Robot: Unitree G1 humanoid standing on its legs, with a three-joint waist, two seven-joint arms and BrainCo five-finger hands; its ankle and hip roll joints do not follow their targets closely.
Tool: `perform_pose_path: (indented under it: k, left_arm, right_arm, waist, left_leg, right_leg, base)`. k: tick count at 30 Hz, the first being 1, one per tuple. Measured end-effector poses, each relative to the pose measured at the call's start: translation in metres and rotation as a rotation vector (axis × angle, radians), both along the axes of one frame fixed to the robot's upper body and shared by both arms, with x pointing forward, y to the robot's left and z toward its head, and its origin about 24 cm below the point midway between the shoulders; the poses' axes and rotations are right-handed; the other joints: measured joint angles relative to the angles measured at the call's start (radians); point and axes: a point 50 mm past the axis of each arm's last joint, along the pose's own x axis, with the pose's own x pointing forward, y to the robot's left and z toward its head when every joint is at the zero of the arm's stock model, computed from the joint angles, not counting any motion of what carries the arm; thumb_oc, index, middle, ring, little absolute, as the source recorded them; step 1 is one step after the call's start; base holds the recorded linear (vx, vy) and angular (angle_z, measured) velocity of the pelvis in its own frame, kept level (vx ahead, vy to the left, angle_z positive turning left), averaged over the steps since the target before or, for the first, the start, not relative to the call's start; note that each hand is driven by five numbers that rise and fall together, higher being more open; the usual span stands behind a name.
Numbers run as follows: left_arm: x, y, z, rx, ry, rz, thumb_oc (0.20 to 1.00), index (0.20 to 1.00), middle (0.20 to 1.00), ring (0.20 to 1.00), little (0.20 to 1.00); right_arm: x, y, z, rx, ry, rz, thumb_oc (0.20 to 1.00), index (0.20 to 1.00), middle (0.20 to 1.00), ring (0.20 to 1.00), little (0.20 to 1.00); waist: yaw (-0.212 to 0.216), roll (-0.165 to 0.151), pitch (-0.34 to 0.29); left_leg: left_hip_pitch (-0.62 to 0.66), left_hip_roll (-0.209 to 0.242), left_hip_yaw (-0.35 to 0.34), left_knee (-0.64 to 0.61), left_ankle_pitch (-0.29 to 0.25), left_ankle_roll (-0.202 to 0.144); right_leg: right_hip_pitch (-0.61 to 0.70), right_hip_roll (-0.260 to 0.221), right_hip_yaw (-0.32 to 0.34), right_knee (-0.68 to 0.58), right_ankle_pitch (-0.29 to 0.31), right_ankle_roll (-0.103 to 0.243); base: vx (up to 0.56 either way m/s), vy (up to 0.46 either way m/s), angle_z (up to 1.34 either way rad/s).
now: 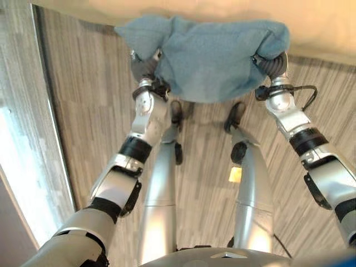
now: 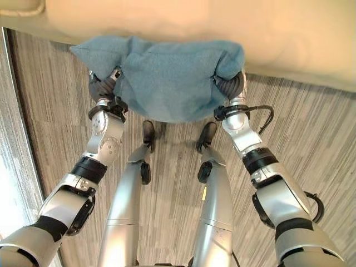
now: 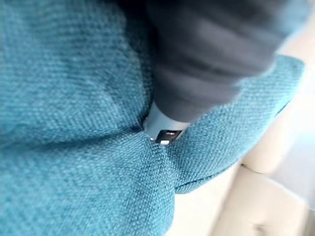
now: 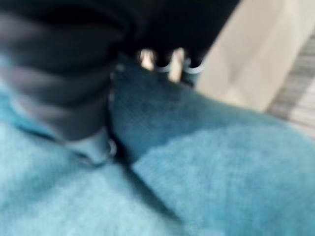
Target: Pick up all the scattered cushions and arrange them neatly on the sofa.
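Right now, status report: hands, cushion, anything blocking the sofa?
Left hand and right hand both gripping the teal woven fabric cushion, one at each side. Cushion held up at the cream sofa's front edge. Nothing seen in the way.

One blue cushion (image 2: 167, 78) is in sight, held up at twelve o'clock against one cream sofa (image 2: 233, 33), with two robot hands on it, the left robot hand (image 2: 102, 84) at its nine o'clock edge and the right robot hand (image 2: 231, 85) at its three o'clock edge.
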Motion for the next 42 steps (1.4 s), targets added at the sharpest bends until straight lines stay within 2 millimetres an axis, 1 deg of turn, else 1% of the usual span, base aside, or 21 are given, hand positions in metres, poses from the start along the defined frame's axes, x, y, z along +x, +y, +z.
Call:
perform_pose_path:
  k: [1,2,3,6,10,14,15,16,19,22,25,30,33,34,35,36,37,39,40,41,42]
  left_arm:
    - [-0.005,0.002,-0.004,-0.005,-0.002,-0.004,0.200,0.200,0.200,0.200,0.200]
    - [-0.011,0.007,-0.006,-0.005,-0.013,0.001,0.200,0.200,0.200,0.200,0.200]
    - [-0.016,0.011,-0.021,0.018,0.017,0.022,0.200,0.200,0.200,0.200,0.200]
    - [-0.027,0.010,-0.042,0.052,0.054,0.023,0.200,0.200,0.200,0.200,0.200]
    - [-0.038,0.012,-0.056,0.084,0.075,0.026,0.200,0.200,0.200,0.200,0.200]
    - [-0.053,0.017,-0.087,0.149,0.163,0.028,0.200,0.200,0.200,0.200,0.200]
    - [-0.060,0.016,-0.102,0.156,0.205,0.024,0.200,0.200,0.200,0.200,0.200]
    - [-0.062,0.016,-0.105,0.156,0.214,0.018,0.200,0.200,0.200,0.200,0.200]
    - [-0.066,0.017,-0.111,0.170,0.233,0.006,0.200,0.200,0.200,0.200,0.200]
    - [-0.076,0.013,-0.128,0.179,0.284,-0.027,0.200,0.200,0.200,0.200,0.200]
    - [-0.086,0.014,-0.145,0.190,0.347,-0.051,0.200,0.200,0.200,0.200,0.200]
    - [-0.096,0.016,-0.160,0.197,0.408,-0.071,0.200,0.200,0.200,0.200,0.200]
    - [-0.101,0.017,-0.168,0.203,0.451,-0.082,0.200,0.200,0.200,0.200,0.200]
    - [-0.100,0.017,-0.168,0.203,0.451,-0.083,0.200,0.200,0.200,0.200,0.200]
    - [-0.097,0.015,-0.164,0.204,0.435,-0.090,0.200,0.200,0.200,0.200,0.200]
    - [-0.096,0.015,-0.163,0.205,0.430,-0.092,0.200,0.200,0.200,0.200,0.200]
    - [-0.098,0.014,-0.166,0.199,0.443,-0.092,0.200,0.200,0.200,0.200,0.200]
    - [-0.100,0.014,-0.168,0.204,0.451,-0.097,0.200,0.200,0.200,0.200,0.200]
    - [-0.100,0.010,-0.169,0.190,0.450,-0.105,0.200,0.200,0.200,0.200,0.200]
    - [-0.099,0.009,-0.167,0.204,0.447,-0.119,0.200,0.200,0.200,0.200,0.200]
    - [-0.099,0.013,-0.165,0.256,0.441,-0.130,0.200,0.200,0.200,0.200,0.200]
  right_arm:
    - [-0.006,0.002,-0.002,0.022,-0.017,0.019,0.200,0.200,0.200,0.200,0.200]
    - [-0.012,0.008,-0.006,0.058,-0.031,0.045,0.200,0.200,0.200,0.200,0.200]
    - [-0.019,0.014,-0.023,0.075,-0.007,0.059,0.200,0.200,0.200,0.200,0.200]
    - [-0.031,0.013,-0.050,0.099,0.037,0.058,0.200,0.200,0.200,0.200,0.200]
    - [-0.043,0.013,-0.070,0.145,0.074,0.057,0.200,0.200,0.200,0.200,0.200]
    - [-0.064,0.016,-0.106,0.164,0.173,0.074,0.200,0.200,0.200,0.200,0.200]
    - [-0.072,0.015,-0.122,0.175,0.221,0.064,0.200,0.200,0.200,0.200,0.200]
    - [-0.075,0.013,-0.126,0.173,0.235,0.060,0.200,0.200,0.200,0.200,0.200]
    - [-0.080,0.006,-0.133,0.157,0.266,0.060,0.200,0.200,0.200,0.200,0.200]
    - [-0.095,-0.002,-0.147,0.168,0.315,0.054,0.200,0.200,0.200,0.200,0.200]
    - [-0.103,-0.004,-0.159,0.164,0.362,0.055,0.200,0.200,0.200,0.200,0.200]
    - [-0.109,-0.007,-0.167,0.128,0.403,0.071,0.200,0.200,0.200,0.200,0.200]
    - [-0.115,-0.008,-0.175,0.130,0.440,0.075,0.200,0.200,0.200,0.200,0.200]
    - [-0.115,-0.008,-0.175,0.128,0.440,0.074,0.200,0.200,0.200,0.200,0.200]
    - [-0.113,-0.011,-0.172,0.116,0.433,0.071,0.200,0.200,0.200,0.200,0.200]
    - [-0.113,-0.013,-0.172,0.110,0.434,0.071,0.200,0.200,0.200,0.200,0.200]
    - [-0.113,-0.015,-0.172,0.101,0.440,0.069,0.200,0.200,0.200,0.200,0.200]
    - [-0.113,-0.018,-0.171,0.095,0.435,0.064,0.200,0.200,0.200,0.200,0.200]
    - [-0.111,-0.021,-0.165,0.079,0.416,0.062,0.200,0.200,0.200,0.200,0.200]
    - [-0.109,-0.026,-0.162,0.063,0.412,0.054,0.200,0.200,0.200,0.200,0.200]
    - [-0.111,-0.022,-0.170,0.089,0.439,0.049,0.200,0.200,0.200,0.200,0.200]
  waist:
    - [0.000,-0.005,0.008]
    - [-0.002,-0.014,0.057]
    - [-0.008,-0.021,0.073]
    - [-0.011,-0.031,0.007]
    - [-0.012,-0.030,0.005]
    - [-0.012,-0.029,0.004]
    - [-0.014,-0.025,-0.050]
    - [-0.016,-0.018,-0.073]
    - [-0.013,-0.007,-0.091]
    - [-0.023,0.013,-0.158]
    - [-0.032,0.018,-0.204]
    - [-0.040,0.017,-0.211]
    - [-0.030,0.009,-0.207]
    - [-0.030,0.009,-0.207]
    - [-0.026,0.005,-0.197]
    - [-0.026,-0.002,-0.190]
    - [-0.007,-0.006,-0.188]
    - [-0.012,-0.002,-0.191]
    - [0.010,0.046,-0.202]
    - [0.034,0.092,-0.211]
    - [0.038,0.022,-0.219]
  left_leg:
    - [0.039,-0.001,0.001,-0.020,0.001,-0.001]
    - [0.121,0.000,0.003,-0.045,0.006,-0.004]
    - [0.205,0.000,0.002,-0.086,0.011,-0.006]
    - [0.299,-0.008,0.002,-0.136,0.014,-0.005]
    - [0.448,-0.009,0.006,-0.208,0.030,-0.006]
    - [0.684,-0.001,0.004,-0.342,0.059,-0.010]
    - [0.753,0.003,0.004,-0.395,0.061,-0.016]
    - [0.776,0.004,0.002,-0.415,0.063,-0.022]
    - [0.900,0.008,0.006,-0.494,0.091,-0.020]
    - [1.038,0.011,0.005,-0.585,0.106,-0.018]
    - [1.120,0.016,0.005,-0.631,0.106,-0.020]
    - [1.165,0.034,0.002,-0.622,0.102,-0.028]
    - [1.149,0.045,-0.012,-0.525,0.071,-0.067]
    - [1.129,0.048,-0.024,-0.484,0.067,-0.074]
    - [1.030,0.051,-0.059,-0.320,0.051,-0.096]
    - [0.988,0.047,-0.073,-0.252,0.056,-0.102]
    - [0.955,0.047,-0.085,-0.193,0.057,-0.095]
    - [0.964,0.014,-0.075,-0.241,0.007,-0.067]
    - [0.973,0.022,-0.078,-0.342,-0.051,-0.036]
    - [0.966,0.072,-0.075,-0.377,0.002,-0.035]
    - [0.966,0.044,-0.069,-0.367,-0.010,-0.036]
  right_leg:
    - [0.039,0.003,-0.002,-0.020,0.000,0.000]
    - [0.117,0.006,-0.004,-0.042,0.007,0.000]
    - [0.200,0.011,-0.009,-0.080,0.013,0.006]
    - [0.287,0.012,-0.010,-0.117,0.011,0.016]
    - [0.436,0.021,-0.021,-0.191,0.030,0.022]
    - [0.667,0.040,-0.040,-0.312,0.051,0.034]
    - [0.740,0.047,-0.054,-0.372,0.054,0.042]
    - [0.767,0.048,-0.061,-0.393,0.060,0.044]
    - [0.897,0.071,-0.064,-0.487,0.095,0.052]
    - [1.063,0.093,-0.083,-0.632,0.143,0.060]
    - [1.149,0.105,-0.089,-0.684,0.146,0.063]
    - [1.197,0.124,-0.088,-0.684,0.130,0.066]
    - [1.231,0.138,-0.089,-0.684,0.117,0.052]
    - [1.232,0.142,-0.091,-0.683,0.115,0.048]
    - [1.187,0.145,-0.077,-0.617,0.073,0.014]
    - [1.180,0.138,-0.075,-0.603,0.067,0.005]
    - [1.172,0.140,-0.067,-0.593,0.065,0.001]
    - [1.157,0.139,-0.050,-0.603,0.057,0.004]
    - [1.119,0.179,-0.044,-0.560,0.045,0.012]
    - [1.015,0.218,-0.061,-0.255,-0.055,-0.006]
    - [1.008,0.199,-0.039,-0.122,-0.184,0.015]
  base:
    - [0.01,-0.049,-0.04]
    - [0.03,-0.047,-0.06]
    - [0.01,-0.051,-0.03]
    - [-0.03,-0.063,0.00]
    - [-0.04,-0.053,-0.04]
    - [0.08,-0.057,-0.03]
    - [0.09,-0.039,-0.04]
    - [0.18,-0.061,-0.02]
    - [0.16,-0.046,-0.03]
    - [0.20,-0.071,0.01]
    - [0.12,-0.111,-0.01]
    - [0.04,-0.157,0.00]
    - [-0.04,-0.105,0.02]
    - [-0.04,-0.132,0.11]
    - [-0.01,-0.074,0.22]
    - [0.16,-0.022,0.10]
    - [0.14,-0.006,-0.08]
    - [0.30,0.044,-0.28]
    - [0.28,0.057,-0.65]
    - [0.28,0.065,-0.70]
    - [0.20,0.042,-0.43]
